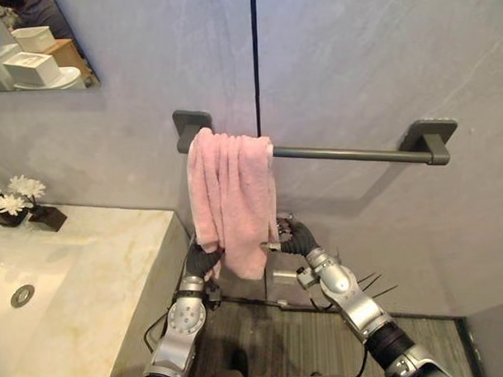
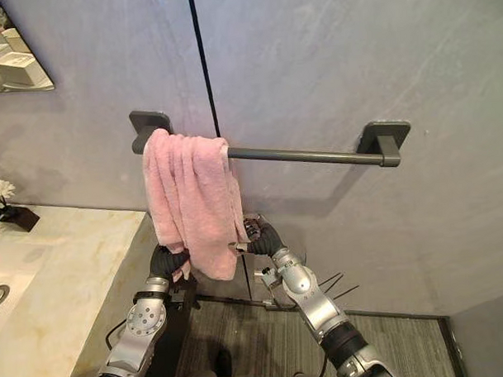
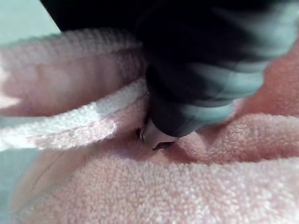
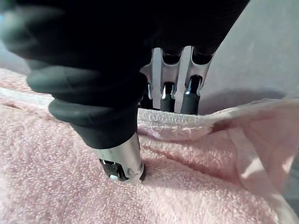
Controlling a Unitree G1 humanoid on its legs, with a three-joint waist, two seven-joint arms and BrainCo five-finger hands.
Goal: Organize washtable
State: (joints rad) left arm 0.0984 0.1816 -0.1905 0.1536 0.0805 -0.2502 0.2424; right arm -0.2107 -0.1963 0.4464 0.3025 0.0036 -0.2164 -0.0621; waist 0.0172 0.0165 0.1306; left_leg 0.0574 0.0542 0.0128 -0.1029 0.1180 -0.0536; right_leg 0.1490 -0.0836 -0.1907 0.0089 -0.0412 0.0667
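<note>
Beside the marble washtable [image 1: 114, 276], my left hand [image 1: 201, 261] pinches the lower left edge of the pink towel [image 1: 231, 197], which hangs bunched over the left end of the grey wall rail [image 1: 349, 154]; my right hand [image 1: 296, 237] clamps its lower right edge, thumb in front, fingers [image 4: 188, 95] behind.

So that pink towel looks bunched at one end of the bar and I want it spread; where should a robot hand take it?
Probably pinch the pink towel at its lower hem from below and in front: that edge hangs free in folds, while the top is draped over the bar close to the wall.
</note>
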